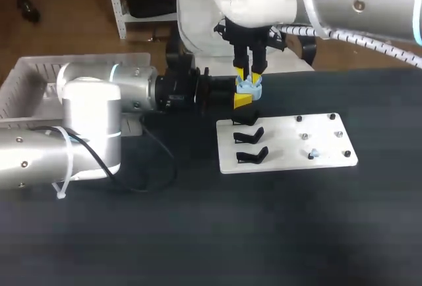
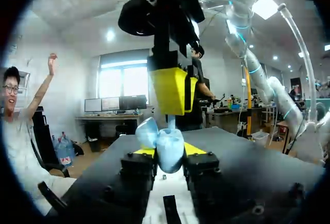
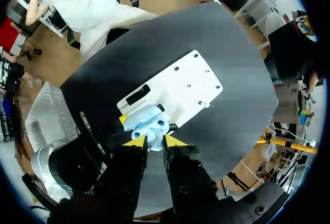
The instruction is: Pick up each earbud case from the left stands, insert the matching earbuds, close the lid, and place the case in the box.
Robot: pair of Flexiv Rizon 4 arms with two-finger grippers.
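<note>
A light blue earbud case (image 1: 250, 89) hangs above the far left corner of the white plate (image 1: 290, 161). My left gripper (image 1: 244, 99) comes in level from the left and is shut on the case's body (image 2: 169, 152); the lid (image 2: 146, 132) stands open. My right gripper (image 1: 248, 75) points straight down over the case, its yellow fingers (image 2: 172, 90) shut on a small light blue earbud (image 2: 170, 123) at the case's top. From the right wrist, the open case (image 3: 147, 125) lies just ahead of the right gripper (image 3: 154, 142).
Black stands (image 1: 250, 137) line the left side of the plate, with small pegs on its right side and a light blue earbud (image 1: 314, 154) there. A white basket (image 1: 26, 78) sits at the table's far left. The table's black surface stretches in front.
</note>
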